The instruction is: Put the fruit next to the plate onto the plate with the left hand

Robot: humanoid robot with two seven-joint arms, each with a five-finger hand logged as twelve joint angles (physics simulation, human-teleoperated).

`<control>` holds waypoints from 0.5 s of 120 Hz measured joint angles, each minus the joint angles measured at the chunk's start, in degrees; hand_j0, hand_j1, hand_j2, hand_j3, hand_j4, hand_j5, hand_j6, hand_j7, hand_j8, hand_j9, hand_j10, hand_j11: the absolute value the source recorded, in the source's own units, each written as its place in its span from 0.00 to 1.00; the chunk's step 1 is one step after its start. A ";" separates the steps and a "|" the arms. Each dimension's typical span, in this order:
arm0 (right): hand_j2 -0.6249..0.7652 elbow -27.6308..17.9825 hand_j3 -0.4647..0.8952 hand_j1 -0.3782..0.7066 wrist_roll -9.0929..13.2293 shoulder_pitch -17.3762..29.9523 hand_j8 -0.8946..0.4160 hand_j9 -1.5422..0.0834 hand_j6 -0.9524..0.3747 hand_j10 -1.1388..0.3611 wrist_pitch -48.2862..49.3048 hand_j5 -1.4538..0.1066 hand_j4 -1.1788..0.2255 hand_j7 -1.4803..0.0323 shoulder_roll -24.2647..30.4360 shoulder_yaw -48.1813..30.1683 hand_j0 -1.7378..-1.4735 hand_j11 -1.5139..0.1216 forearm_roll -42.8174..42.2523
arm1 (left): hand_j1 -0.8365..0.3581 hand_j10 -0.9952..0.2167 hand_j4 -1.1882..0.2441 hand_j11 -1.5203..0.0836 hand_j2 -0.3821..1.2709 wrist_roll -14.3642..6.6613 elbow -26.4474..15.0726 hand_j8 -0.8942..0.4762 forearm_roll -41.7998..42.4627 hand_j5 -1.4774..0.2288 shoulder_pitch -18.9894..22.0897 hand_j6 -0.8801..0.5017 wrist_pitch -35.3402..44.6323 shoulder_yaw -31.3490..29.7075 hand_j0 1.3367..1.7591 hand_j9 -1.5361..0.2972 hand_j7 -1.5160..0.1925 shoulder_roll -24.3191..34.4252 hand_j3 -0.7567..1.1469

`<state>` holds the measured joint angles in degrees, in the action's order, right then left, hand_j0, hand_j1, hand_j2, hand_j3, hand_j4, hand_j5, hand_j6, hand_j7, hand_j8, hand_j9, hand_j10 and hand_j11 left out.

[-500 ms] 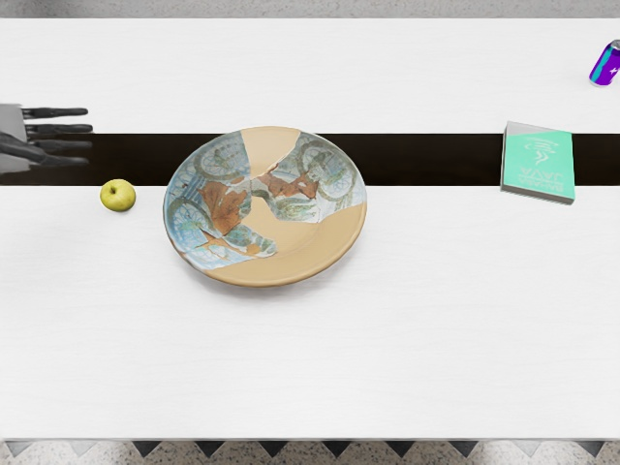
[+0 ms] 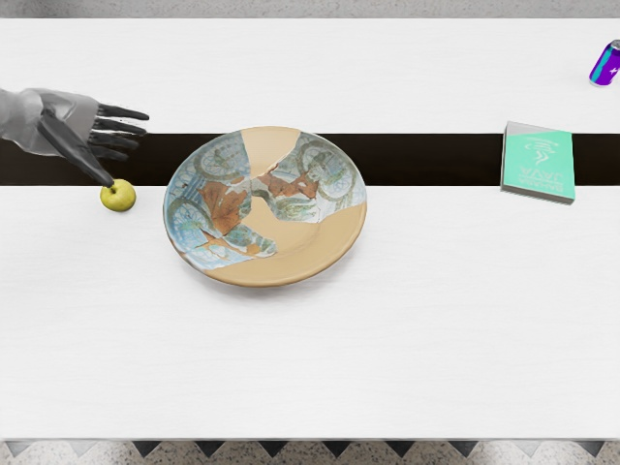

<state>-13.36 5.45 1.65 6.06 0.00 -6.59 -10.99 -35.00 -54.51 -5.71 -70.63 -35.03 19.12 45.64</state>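
White tabletop across nearly the whole view, cut from left to right by a dark gap between a far slab and a near slab. Mid-table and bridging that gap, a wide tan plate with blue and rust patterning, far rim over the gap, near rim well onto the near slab. Just beside the plate's left rim, parted from it by a narrow strip of white, a small yellow-green apple on the near slab, right at the gap's edge. Reaching in from the left edge above the apple, the left hand: dark fingers spread and stretched toward the plate, holding nothing; thumb slanting down with its tip at the apple's top, contact impossible to confirm. Broad open room on the near slab in front of the plate and to its right. Well off to the right, a teal book lying across the gap, and on the far slab a purple can, cropped by the right edge. Along the bottom, the table's front edge, with a thin strip of speckled floor below.
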 joint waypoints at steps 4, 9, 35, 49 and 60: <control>0.45 0.00 0.34 0.05 0.00 0.00 0.67 0.93 0.70 0.75 0.00 0.92 0.83 0.96 0.00 0.00 0.30 0.91 0.00 | 0.98 0.81 0.82 0.94 0.23 0.00 -0.12 0.65 -4.00 0.86 -0.57 0.63 0.28 0.03 0.76 0.83 0.88 -1.06 0.40; 0.45 0.00 0.34 0.05 0.00 0.01 0.67 0.93 0.70 0.75 0.00 0.92 0.83 0.96 0.00 0.00 0.30 0.91 0.00 | 0.98 0.81 0.82 0.94 0.23 0.00 -0.22 0.65 -8.84 0.86 -1.20 0.63 2.13 0.06 0.76 0.83 0.88 -3.31 0.40; 0.45 0.00 0.34 0.05 0.00 0.00 0.67 0.93 0.70 0.75 0.00 0.92 0.83 0.96 0.00 0.00 0.30 0.91 0.00 | 0.98 0.81 0.82 0.94 0.23 0.00 -0.78 0.64 -31.49 0.86 -2.06 0.63 19.86 -2.79 0.76 0.83 0.88 -7.30 0.40; 0.45 0.00 0.34 0.05 0.00 0.00 0.67 0.93 0.70 0.75 0.00 0.92 0.83 0.96 0.00 0.00 0.30 0.91 0.00 | 0.98 0.81 0.82 0.94 0.23 0.00 -0.89 0.64 -37.88 0.86 -2.20 0.63 26.23 -9.23 0.76 0.83 0.88 -11.61 0.40; 0.45 0.00 0.34 0.05 0.00 0.00 0.67 0.93 0.70 0.75 0.00 0.92 0.83 0.96 0.00 0.00 0.30 0.91 0.00 | 0.98 0.81 0.82 0.94 0.23 0.00 -0.89 0.64 -42.14 0.86 -1.76 0.62 28.26 -12.43 0.76 0.83 0.88 -14.96 0.40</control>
<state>-13.36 5.45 1.66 6.06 0.00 -6.59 -10.99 -35.00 -55.39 -47.85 -72.39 -6.78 6.69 30.68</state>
